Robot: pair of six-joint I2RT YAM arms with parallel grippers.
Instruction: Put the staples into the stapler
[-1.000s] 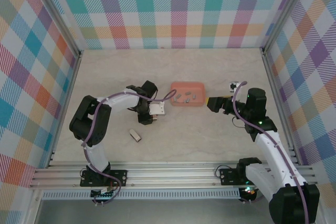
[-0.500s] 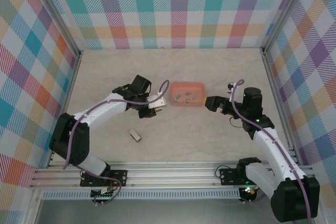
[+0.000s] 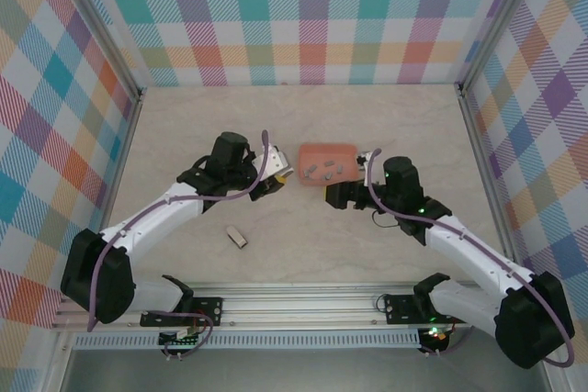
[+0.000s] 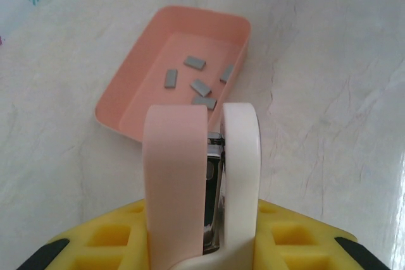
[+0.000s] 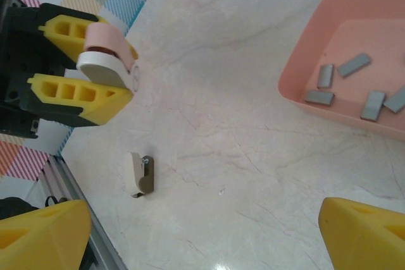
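Staples (image 4: pixel 200 86): five small grey strips lying loose and flat on the floor of the tray, some angled to one another; they also show in the right wrist view (image 5: pixel 319 97) and as grey flecks from above (image 3: pixel 326 170).
Tray (image 4: pixel 130 90): coral-pink, shallow and rectangular with rounded corners, set on the desk between the two arms (image 3: pixel 308 148) (image 5: pixel 302 52).
Stapler (image 4: pixel 202 169): held off the desk just beside the tray's left end, with a gap between them (image 3: pixel 278 169). Its pink half and white half stand side by side, with metal showing in the slot between them (image 5: pixel 109 55). The rounded ends point toward the tray.
Left gripper (image 4: pixel 202 235): jaws closed narrow on the stapler's body, one yellow finger on each side (image 3: pixel 269 179) (image 5: pixel 95 61).
Right gripper (image 5: pixel 199 241): jaws spread wide with nothing between them, hanging over bare desk just beside the tray's near edge (image 3: pixel 335 196).
Small piece (image 5: pixel 140 174): a cream and dark grey bit (image 3: pixel 238 237) lying on the desk, well apart from the tray, on the near side of the left arm.
Desk (image 3: pixel 367 245): pale with a marbled pattern.
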